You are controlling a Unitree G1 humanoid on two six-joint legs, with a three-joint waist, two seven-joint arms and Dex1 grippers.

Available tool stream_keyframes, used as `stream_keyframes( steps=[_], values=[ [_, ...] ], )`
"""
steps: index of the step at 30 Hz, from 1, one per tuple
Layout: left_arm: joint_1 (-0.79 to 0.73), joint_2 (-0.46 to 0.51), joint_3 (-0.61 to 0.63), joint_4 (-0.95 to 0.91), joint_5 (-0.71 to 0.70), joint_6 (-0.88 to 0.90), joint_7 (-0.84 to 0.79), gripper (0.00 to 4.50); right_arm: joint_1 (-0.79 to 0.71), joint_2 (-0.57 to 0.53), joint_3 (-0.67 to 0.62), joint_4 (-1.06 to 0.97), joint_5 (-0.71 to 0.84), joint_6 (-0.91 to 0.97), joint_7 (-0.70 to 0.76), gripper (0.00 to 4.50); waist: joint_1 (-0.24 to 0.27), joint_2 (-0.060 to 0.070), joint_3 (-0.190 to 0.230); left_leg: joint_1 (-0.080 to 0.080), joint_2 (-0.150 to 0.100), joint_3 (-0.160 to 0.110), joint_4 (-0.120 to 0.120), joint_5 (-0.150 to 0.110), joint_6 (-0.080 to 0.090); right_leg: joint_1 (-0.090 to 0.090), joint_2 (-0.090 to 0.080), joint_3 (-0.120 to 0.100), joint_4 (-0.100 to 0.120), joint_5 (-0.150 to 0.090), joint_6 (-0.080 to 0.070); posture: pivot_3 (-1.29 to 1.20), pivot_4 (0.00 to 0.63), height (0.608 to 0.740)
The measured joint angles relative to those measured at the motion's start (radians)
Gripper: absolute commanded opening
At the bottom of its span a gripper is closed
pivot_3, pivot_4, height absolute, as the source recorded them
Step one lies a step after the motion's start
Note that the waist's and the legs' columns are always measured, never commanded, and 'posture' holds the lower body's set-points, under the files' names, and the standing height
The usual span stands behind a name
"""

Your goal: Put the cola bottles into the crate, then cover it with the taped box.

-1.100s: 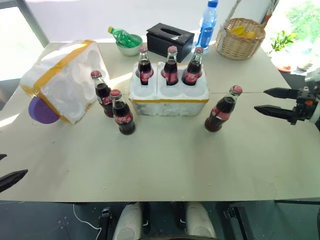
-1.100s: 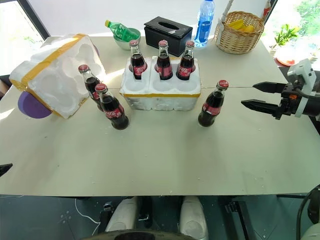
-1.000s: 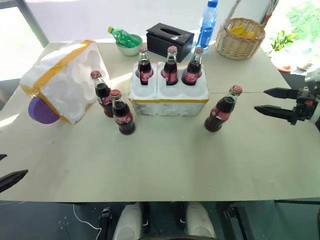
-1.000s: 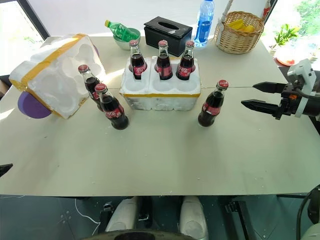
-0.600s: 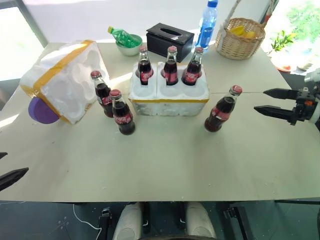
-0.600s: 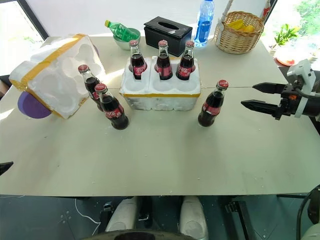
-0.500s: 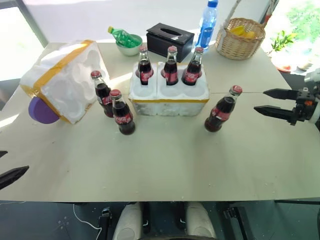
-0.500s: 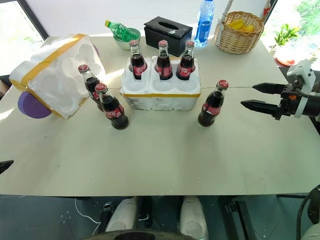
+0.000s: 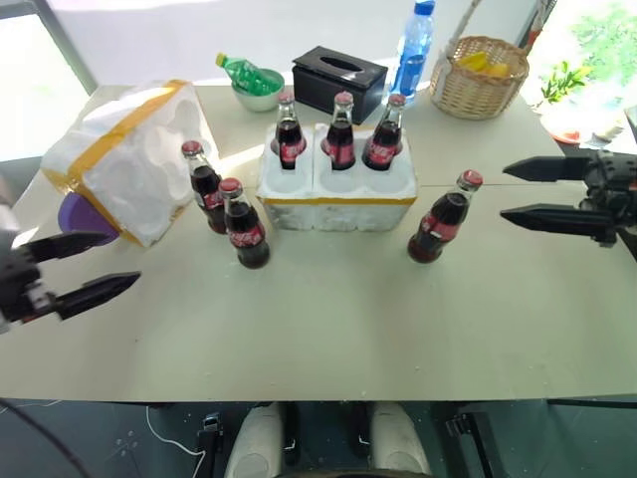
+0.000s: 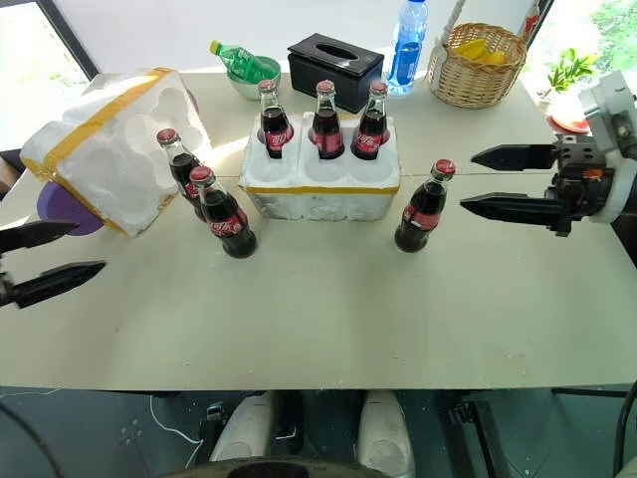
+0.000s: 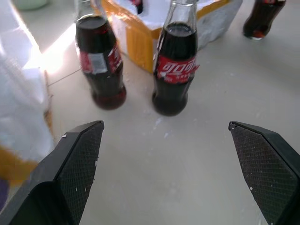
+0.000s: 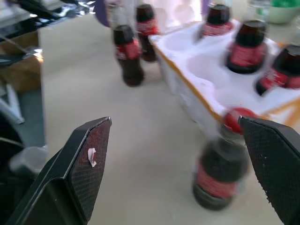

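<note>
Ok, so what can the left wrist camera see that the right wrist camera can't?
Left wrist view, not the right wrist one: its own left claw, wide open, and the white writing on a bottle's red label. Right wrist view, not the left wrist one: the right claw, also open, the crate's empty wells seen from above, and the lone bottle's red cap. Both: the two loose cola bottles, the crate's yellow tape and the lone bottle.

Bright backlit daylight, blurred wrist views
</note>
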Motion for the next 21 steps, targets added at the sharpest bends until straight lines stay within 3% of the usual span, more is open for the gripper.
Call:
stream_keyframes(
  steps=[4,10,21],
  values=[
    [-0.199,-0.045,-0.252,0.067,0.049,-0.038,0.043,4.50,0.008,-0.003,-0.034,-0.140,0.118,0.093,-0.039,4.44,0.004,-0.001,0.000,0.001,-0.001,0.000,0.000,0.001,-0.002,0.001,0.000,0.000,0.000,0.000,0.000,0.00,0.150,0.740],
    [-0.397,-0.159,-0.499,0.221,0.162,-0.115,0.067,4.50,0.027,0.022,-0.061,-0.212,0.188,0.131,-0.139,4.44,0.005,-0.002,0.000,0.001,-0.001,0.000,0.001,0.002,-0.003,0.002,0.000,0.000,0.000,0.000,0.000,0.00,0.150,0.740],
    [-0.576,-0.341,-0.699,0.447,0.311,-0.229,0.080,4.50,0.042,0.060,-0.075,-0.239,0.286,0.157,-0.284,4.44,0.025,-0.003,0.000,-0.003,0.003,-0.001,0.011,0.000,0.001,0.003,0.004,0.000,0.002,0.001,0.000,0.00,0.150,0.740]
  ],
)
